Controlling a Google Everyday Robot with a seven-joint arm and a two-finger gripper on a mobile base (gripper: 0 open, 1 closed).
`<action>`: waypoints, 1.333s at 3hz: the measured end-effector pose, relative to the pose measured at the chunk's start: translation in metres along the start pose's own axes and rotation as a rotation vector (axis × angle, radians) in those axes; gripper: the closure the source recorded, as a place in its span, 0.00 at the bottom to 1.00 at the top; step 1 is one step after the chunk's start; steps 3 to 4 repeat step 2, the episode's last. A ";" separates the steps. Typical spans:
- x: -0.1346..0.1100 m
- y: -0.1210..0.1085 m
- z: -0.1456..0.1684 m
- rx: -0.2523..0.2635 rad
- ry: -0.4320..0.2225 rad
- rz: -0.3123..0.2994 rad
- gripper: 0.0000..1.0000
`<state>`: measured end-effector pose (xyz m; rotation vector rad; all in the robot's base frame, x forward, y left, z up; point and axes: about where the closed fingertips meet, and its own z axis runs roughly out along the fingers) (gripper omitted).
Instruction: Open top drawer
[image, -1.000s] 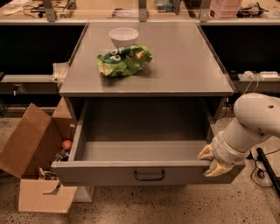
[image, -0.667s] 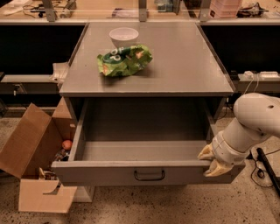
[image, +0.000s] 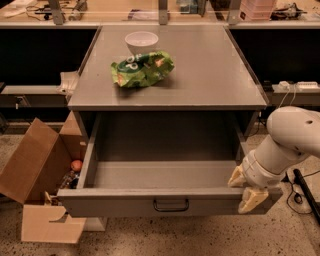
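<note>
Top drawer wide open, deep grey tray; gripper jaws opening at panel's right end

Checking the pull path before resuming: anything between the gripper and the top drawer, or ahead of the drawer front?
Nothing visible. The gripper sits at the right end of the top drawer front panel, and the drawer is already pulled out. Nothing shows on the floor ahead of it; the cardboard boxes lie off its left corner, beside the path.

It looks like a lab or workshop. A grey metal cabinet stands on a speckled floor, with cluttered benches and cables far behind and open cardboard boxes near left. A robot gripper sits at the near right corner of the top drawer.
</note>
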<state>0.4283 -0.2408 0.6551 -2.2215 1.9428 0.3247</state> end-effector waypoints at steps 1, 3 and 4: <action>0.000 0.000 0.000 0.000 0.000 0.000 0.00; 0.000 0.000 0.000 0.000 0.000 0.000 0.00; 0.000 0.000 0.000 0.000 0.000 0.000 0.00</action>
